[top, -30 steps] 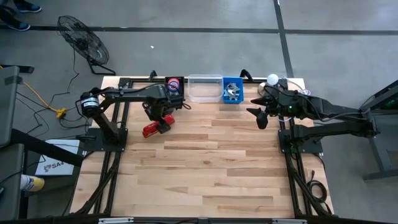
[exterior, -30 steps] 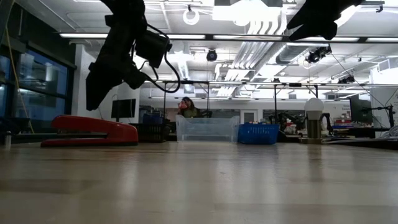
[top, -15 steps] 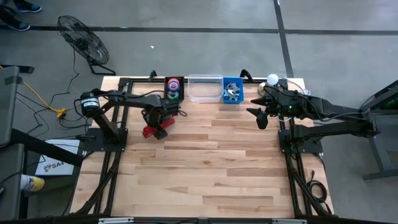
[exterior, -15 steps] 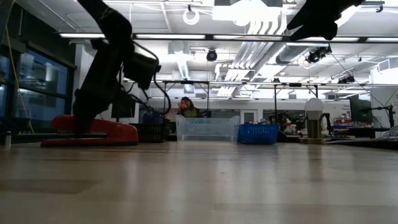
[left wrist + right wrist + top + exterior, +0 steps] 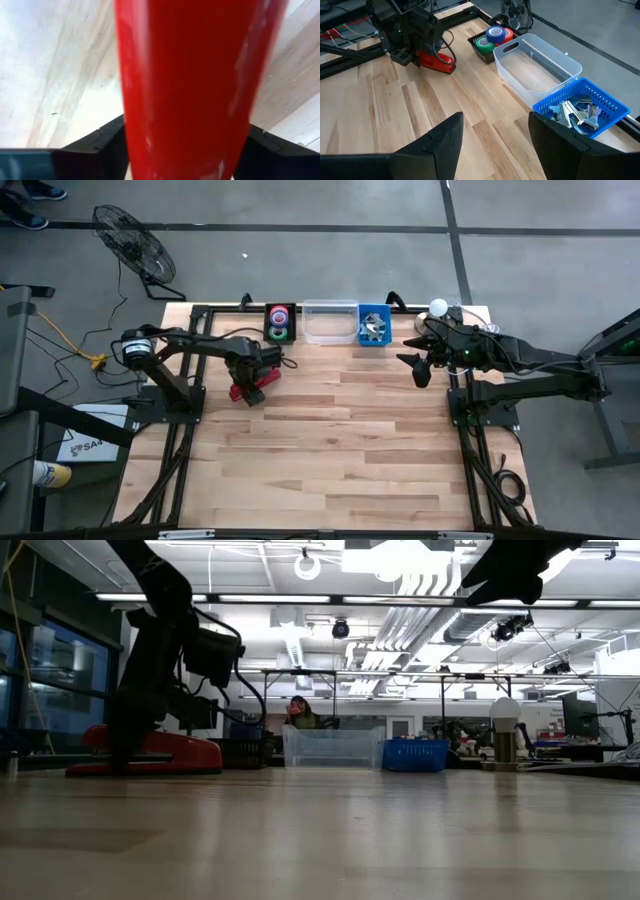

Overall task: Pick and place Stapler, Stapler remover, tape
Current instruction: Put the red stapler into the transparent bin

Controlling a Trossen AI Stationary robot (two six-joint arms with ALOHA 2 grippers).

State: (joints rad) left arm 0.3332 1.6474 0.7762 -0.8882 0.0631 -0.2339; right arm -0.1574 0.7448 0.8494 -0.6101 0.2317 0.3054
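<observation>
My left gripper (image 5: 186,150) is down over the stapler (image 5: 195,85), fingers spread wide on either side of its red body and not yet closed, so I judge this the grasping step. The stapler lies flat on the table (image 5: 340,450), near the black tray of tape rolls (image 5: 279,321). Next I should close squarely, then lift. Beyond the stapler my right gripper (image 5: 420,368) waits partly open, near the blue basket (image 5: 373,326).
</observation>
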